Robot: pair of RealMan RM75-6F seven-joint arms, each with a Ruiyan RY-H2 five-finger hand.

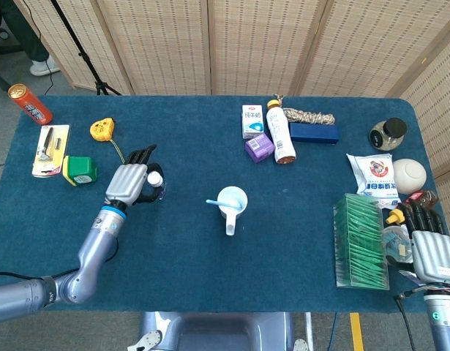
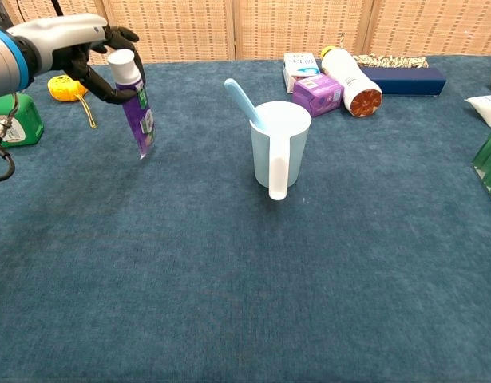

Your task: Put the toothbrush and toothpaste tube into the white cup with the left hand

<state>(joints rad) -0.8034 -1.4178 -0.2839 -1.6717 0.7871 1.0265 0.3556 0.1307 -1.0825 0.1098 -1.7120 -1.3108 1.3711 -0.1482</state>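
Note:
My left hand (image 1: 129,183) (image 2: 89,49) grips the purple toothpaste tube (image 2: 136,112) just under its white cap (image 1: 156,178), lifted clear of the table. The tube hangs cap up, its flat end pointing down. The white cup (image 1: 233,199) (image 2: 280,145) stands upright mid-table, well to the right of the tube, its handle toward me. A light blue toothbrush (image 1: 215,202) (image 2: 243,100) leans inside the cup, its end sticking out to the left. My right hand (image 1: 429,238) rests by the table's right edge, fingers open, nothing visibly in it.
A yellow tape measure (image 1: 102,129), a green box (image 1: 80,170) and a razor pack (image 1: 49,148) lie left of my left hand. Bottle (image 1: 279,131), small cartons (image 1: 258,146) and a dark blue box (image 1: 313,132) sit behind the cup. A green rack (image 1: 360,240) stands at right.

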